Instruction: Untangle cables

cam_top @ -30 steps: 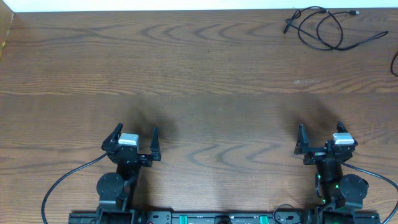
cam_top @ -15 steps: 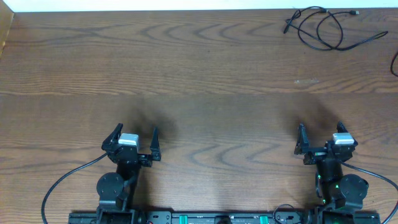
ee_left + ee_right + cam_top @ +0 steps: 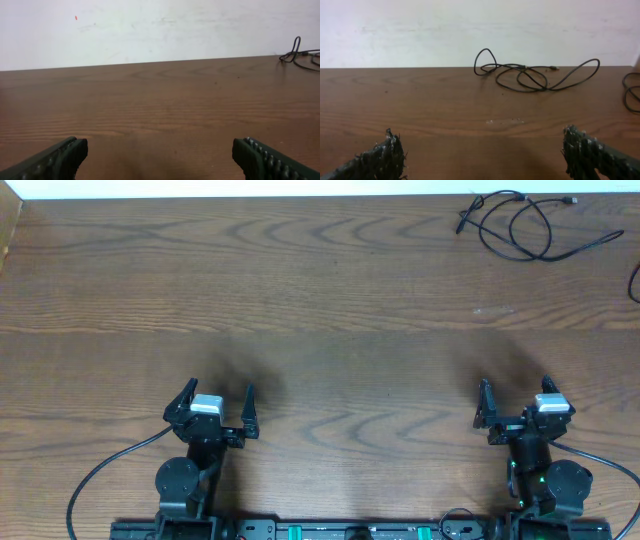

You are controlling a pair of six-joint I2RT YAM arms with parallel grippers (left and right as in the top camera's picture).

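Observation:
Thin black cables (image 3: 520,225) lie in tangled loops at the table's far right corner. They also show in the right wrist view (image 3: 530,75), far ahead, and at the right edge of the left wrist view (image 3: 300,52). Another black cable loop (image 3: 634,280) shows at the right edge, and in the right wrist view (image 3: 631,92). No white cable is in view. My left gripper (image 3: 217,402) is open and empty near the front left. My right gripper (image 3: 513,394) is open and empty near the front right. Both are far from the cables.
The brown wooden table (image 3: 320,310) ends at a white wall behind. Thick black cords (image 3: 100,475) curve from the grippers outward and down to the front edge. A small pale scuff (image 3: 490,310) marks the wood ahead of the right gripper.

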